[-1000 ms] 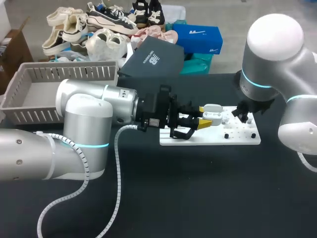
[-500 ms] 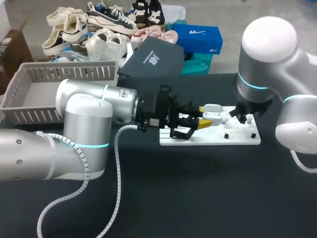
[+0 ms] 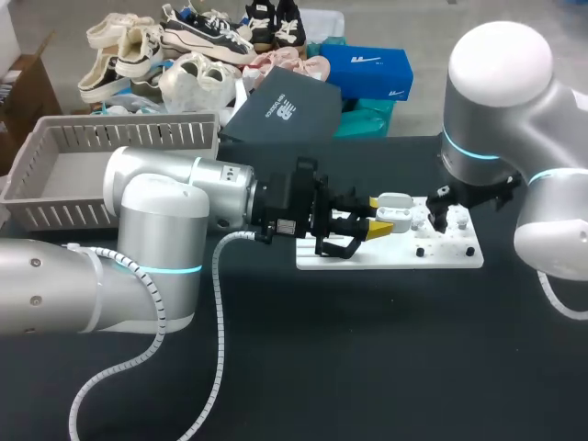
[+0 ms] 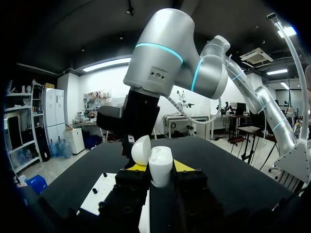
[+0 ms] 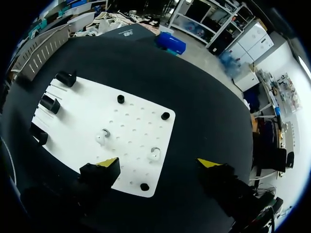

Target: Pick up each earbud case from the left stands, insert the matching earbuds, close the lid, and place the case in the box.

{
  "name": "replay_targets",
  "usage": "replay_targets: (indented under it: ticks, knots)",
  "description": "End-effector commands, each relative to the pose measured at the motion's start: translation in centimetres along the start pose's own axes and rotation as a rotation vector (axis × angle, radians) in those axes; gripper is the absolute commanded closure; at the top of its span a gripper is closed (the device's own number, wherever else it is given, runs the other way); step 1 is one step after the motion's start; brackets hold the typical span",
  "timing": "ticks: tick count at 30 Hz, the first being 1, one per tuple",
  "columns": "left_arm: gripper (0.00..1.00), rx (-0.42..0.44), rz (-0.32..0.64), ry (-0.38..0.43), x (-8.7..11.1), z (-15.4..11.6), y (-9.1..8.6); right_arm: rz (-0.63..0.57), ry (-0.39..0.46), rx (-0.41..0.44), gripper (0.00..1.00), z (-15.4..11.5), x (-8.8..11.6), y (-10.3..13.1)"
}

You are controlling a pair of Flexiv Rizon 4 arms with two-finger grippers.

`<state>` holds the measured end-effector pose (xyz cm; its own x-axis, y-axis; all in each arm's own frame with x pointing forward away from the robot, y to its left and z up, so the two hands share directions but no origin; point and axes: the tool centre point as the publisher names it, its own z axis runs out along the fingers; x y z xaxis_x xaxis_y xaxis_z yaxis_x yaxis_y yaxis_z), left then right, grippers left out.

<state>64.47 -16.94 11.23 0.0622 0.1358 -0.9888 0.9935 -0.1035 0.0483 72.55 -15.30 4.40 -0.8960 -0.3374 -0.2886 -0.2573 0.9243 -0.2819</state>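
Head view shows the right arm (image 3: pixel 501 101) is over the board (image 3: pixel 386 257), jaws wide above the earbuds (image 5: pixel 154 153). Left jaws grip the open case (image 4: pixel 160 167); earbud pickup seems next.

One case (image 4: pixel 160 166), two earbuds (image 5: pixel 102 138) (image 5: pixel 154 154), one board (image 5: pixel 133 119).

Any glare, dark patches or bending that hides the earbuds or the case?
Head view: even light, glare on the right arm shell, small parts on the white board hard to tell. Left wrist view: left end effector nearly black, open case brightly lit. Right wrist view: board edges bow; both earbuds show plainly.
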Motion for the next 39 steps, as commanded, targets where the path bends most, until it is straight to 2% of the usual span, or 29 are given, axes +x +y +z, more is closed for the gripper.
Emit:
replay_targets:
  ticks: [1,22,28,33,39]
  knots:
    - [1.00,-0.001,0.001,-0.002,0.1,0.0,0.1,0.011,-0.003,0.012,0.00,0.2,0.1,0.1]
    - [1.00,-0.001,0.001,-0.002,0.1,0.0,0.1,0.011,-0.003,0.012,0.00,0.2,0.1,0.1]
    - [1.00,-0.001,0.001,-0.002,0.1,0.0,0.1,0.182,0.064,0.000,0.00,0.7,-1.1,-0.8]
    - [1.00,-0.001,0.001,-0.002,0.1,0.0,0.1,0.275,0.119,0.023,0.00,0.6,-1.4,-1.1]
    - [1.00,-0.001,0.001,-0.002,0.1,0.0,0.1,0.297,0.127,0.029,0.00,-0.3,-1.5,-0.7]
